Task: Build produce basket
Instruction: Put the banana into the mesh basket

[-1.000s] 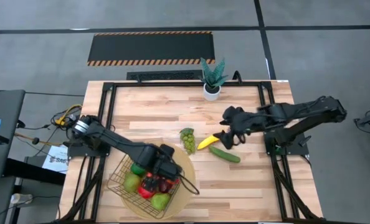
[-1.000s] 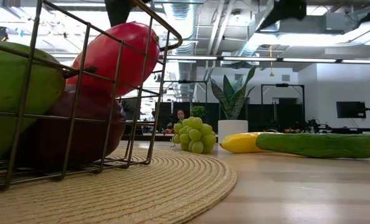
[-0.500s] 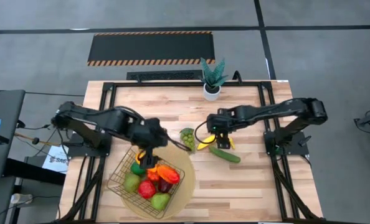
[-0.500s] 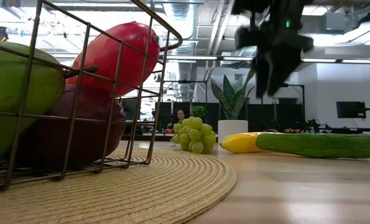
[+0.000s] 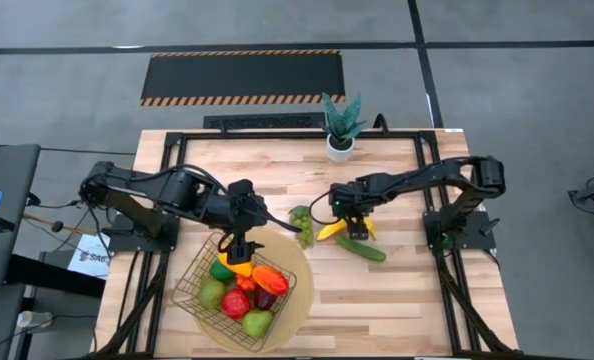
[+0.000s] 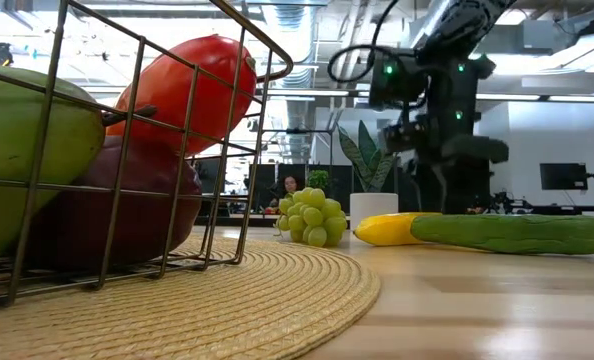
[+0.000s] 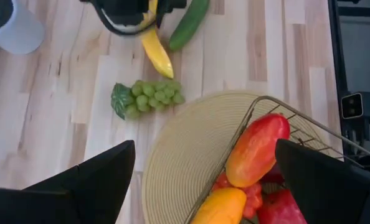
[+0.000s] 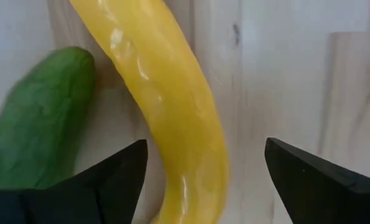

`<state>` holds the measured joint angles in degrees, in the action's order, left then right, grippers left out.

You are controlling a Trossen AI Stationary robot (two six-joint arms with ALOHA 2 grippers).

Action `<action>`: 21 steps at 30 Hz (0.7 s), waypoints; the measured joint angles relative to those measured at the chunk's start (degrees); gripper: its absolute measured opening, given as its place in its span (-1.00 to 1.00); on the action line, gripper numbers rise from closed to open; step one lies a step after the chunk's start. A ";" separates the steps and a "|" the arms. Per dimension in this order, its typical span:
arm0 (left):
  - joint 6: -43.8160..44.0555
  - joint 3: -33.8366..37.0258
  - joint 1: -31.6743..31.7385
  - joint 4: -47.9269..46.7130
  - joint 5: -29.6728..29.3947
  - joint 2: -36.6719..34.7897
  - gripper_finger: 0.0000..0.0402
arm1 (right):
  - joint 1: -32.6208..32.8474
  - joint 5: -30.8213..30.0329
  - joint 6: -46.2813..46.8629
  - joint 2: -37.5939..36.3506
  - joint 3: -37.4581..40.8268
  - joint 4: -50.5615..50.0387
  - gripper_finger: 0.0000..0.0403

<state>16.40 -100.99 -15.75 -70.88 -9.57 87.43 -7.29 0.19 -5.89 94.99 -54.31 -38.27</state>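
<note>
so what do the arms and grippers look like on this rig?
Both arms are dark, nearly black, built of slim jointed links. The right gripper sits under a boxy wrist with small green lights and a looping black cable. The left gripper shows two broad, flat, black fingers with angular tips. No markings are readable on either.

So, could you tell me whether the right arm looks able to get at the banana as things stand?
Probably yes. The right gripper hangs right over the banana with its fingers open on either side and nothing between them. The cucumber lies close alongside, which could crowd one finger.
</note>
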 joint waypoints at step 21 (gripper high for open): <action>3.88 0.04 -0.04 10.68 -8.50 -5.09 0.85 | -3.51 3.47 4.30 -1.83 0.88 3.52 -0.42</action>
<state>20.27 -100.95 -15.79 -60.20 -18.07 82.35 -10.80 3.66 -1.59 93.16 -53.43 -34.75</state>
